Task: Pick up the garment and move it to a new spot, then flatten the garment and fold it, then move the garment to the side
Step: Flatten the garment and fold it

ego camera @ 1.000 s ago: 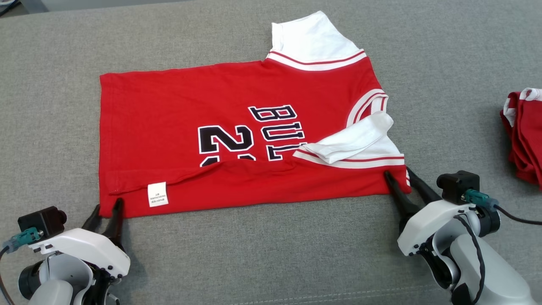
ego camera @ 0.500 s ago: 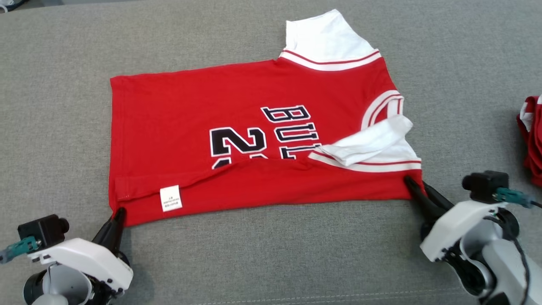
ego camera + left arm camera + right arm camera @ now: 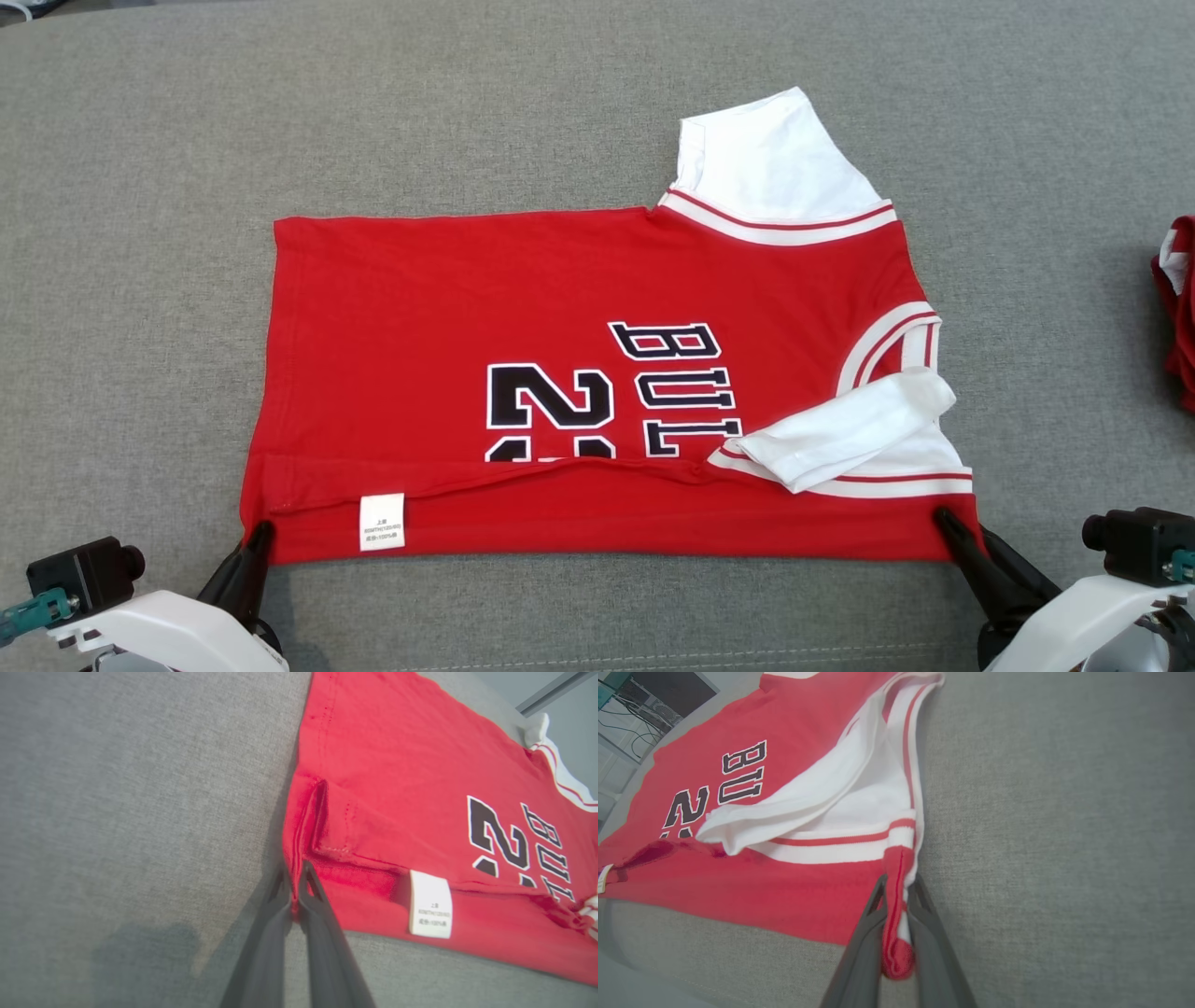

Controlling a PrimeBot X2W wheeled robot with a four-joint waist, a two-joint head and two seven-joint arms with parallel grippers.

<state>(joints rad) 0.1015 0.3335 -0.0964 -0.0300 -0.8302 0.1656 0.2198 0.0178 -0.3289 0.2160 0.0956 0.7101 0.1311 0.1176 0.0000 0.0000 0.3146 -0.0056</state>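
Red-and-white basketball jersey tee [image 3: 560,308] is lying flat, sideways, mid grey fabric worktop [image 3: 140,187]. Nearest: L hand [image 3: 259,534] & R hand [image 3: 945,519], spread a sec ago, are now pinching its near-edge corners. Beyond, near strip w/ white label [image 3: 382,522] is lying folded over. Prob. next fold is starting; far white sleeve [image 3: 766,159] is sticking out.

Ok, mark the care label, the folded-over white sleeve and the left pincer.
care label [image 3: 430,904], left wrist view, middle of the white tag.
folded-over white sleeve [image 3: 845,434], head view, middle of its top layer.
left pincer [image 3: 294,868], left wrist view, midway between its fingertips.
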